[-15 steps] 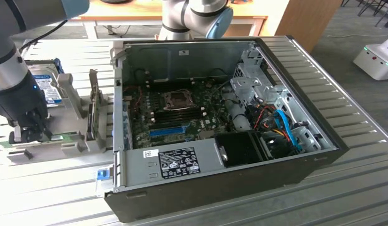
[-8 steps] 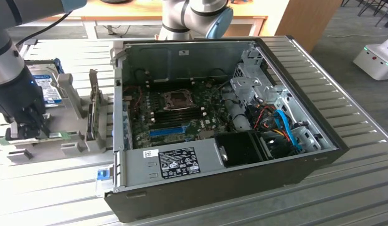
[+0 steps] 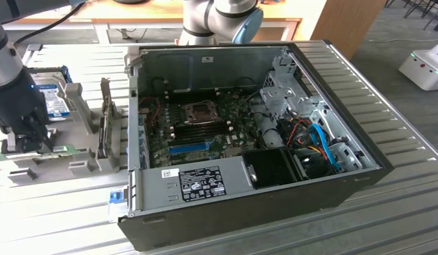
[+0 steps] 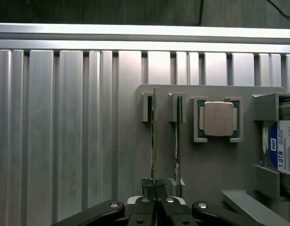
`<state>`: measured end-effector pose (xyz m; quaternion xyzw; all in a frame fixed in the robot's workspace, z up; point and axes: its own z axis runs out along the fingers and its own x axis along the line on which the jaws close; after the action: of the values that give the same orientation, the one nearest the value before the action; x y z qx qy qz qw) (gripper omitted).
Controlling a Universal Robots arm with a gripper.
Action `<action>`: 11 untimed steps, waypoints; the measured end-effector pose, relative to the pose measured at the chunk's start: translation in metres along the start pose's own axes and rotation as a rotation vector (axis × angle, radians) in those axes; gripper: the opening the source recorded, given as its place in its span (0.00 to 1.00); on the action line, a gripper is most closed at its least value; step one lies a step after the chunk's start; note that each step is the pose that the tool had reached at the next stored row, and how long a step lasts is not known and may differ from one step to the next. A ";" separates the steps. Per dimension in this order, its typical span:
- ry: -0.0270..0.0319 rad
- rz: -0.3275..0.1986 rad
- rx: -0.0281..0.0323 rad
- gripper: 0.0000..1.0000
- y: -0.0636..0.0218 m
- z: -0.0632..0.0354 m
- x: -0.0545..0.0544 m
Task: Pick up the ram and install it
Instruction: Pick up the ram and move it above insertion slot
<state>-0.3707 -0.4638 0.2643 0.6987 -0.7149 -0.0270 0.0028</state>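
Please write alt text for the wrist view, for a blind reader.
The hand is shut on the end of a ram standing on edge in a grey holder. A second stick, a processor and a hard drive share the holder, on a ribbed metal table.

- The arm (image 3: 5,56), off the exterior view's left of the computer case (image 3: 226,223), is a smooth silver-grey tube that gives way to a boxy black wrist.
- A thin black cable (image 3: 54,22) runs beside that tube.
- Behind the computer case, a rounded silver-grey joint (image 3: 215,18) carries a light blue end cap (image 3: 248,24).
- The gripper (image 4: 154,183) is black, with flat link bars fastened by round silver pins (image 4: 115,205).
- Its finger pads (image 4: 147,184) are dark and finely ribbed.
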 end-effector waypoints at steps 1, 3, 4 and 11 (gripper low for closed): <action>-0.0001 0.000 0.0001 0.12 0.0000 -0.0014 0.000; 0.0000 0.000 0.0000 0.12 0.0002 -0.0043 0.000; 0.0000 0.000 0.0000 0.12 0.0002 -0.0058 0.000; 0.0000 0.000 0.0000 0.12 0.0006 -0.0137 0.000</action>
<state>-0.3707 -0.4638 0.2780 0.6987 -0.7149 -0.0270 0.0028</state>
